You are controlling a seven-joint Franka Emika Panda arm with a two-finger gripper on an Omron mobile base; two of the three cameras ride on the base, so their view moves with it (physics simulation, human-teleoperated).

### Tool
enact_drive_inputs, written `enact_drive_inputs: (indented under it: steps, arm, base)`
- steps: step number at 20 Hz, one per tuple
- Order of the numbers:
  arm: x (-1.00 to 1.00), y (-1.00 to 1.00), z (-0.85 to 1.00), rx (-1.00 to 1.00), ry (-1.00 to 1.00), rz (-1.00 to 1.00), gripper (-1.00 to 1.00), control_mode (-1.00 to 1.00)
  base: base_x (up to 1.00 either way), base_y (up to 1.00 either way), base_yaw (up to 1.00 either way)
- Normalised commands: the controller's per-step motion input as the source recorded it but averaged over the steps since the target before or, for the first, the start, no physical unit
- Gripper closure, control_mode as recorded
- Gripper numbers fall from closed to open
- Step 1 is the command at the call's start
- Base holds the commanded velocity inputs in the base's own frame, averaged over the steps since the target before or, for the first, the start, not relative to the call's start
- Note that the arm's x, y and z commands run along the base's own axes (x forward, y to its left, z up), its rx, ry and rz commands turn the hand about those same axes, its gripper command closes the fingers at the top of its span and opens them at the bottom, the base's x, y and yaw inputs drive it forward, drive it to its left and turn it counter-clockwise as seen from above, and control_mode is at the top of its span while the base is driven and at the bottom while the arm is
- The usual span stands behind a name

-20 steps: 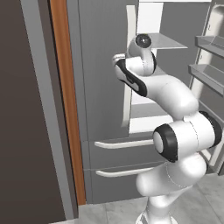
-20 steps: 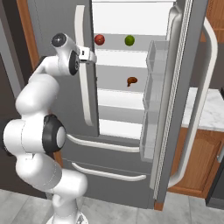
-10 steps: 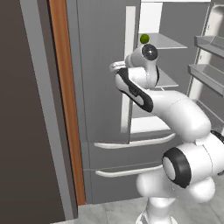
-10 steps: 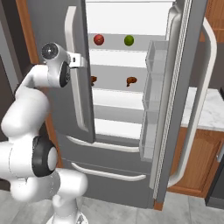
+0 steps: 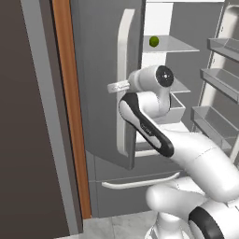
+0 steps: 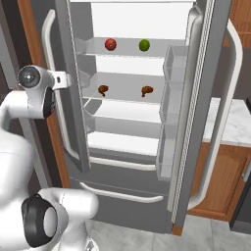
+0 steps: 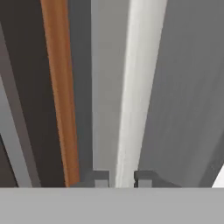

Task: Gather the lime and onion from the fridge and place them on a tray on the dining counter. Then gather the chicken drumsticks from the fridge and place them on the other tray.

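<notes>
Now fridge (image 6: pixel 206 147) doors open, white interior, brown wood trim (image 5: pixel 70 116) beside.

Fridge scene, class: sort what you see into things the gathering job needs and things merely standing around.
Job:
fridge
lime
onion
chicken drumsticks
gripper, at the door handle

Standing around:
wooden cabinet
marble countertop

Glossy white rounded arm (image 5: pixel 196 154) segments are joined by dark joint caps; a black band is set behind the gripper (image 7: pixel 122 179), tipped by small dark-grey fingers.
</notes>
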Motion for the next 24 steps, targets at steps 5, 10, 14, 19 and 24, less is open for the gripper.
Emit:
enact_drive_inputs:
  steps: [5, 10, 14, 19, 24]
  arm:
    - [-0.83, 0.53, 0.08, 0.0, 0.0, 0.06, -1.0, -1.0]
    - [-1.0, -0.24, 0.27, 0.09, 0.0, -0.01, -1.0, -1.0]
    - [-0.94, -0.74, 0.44, 0.17, 0.02, -0.07, -1.0, -1.0]
    - [-0.41, -0.98, 0.41, 0.19, 0.17, -0.1, -1.0, -1.0]
    - [-0.04, -0.89, 0.05, 0.2, 0.17, -0.07, -1.0, -1.0]
  base:
    - [0.0, 0.0, 0.0]
    - [0.0, 0.0, 0.0]
    - [0.0, 0.0, 0.0]
    - [0.0, 0.0, 0.0]
    - [0.0, 0.0, 0.0]
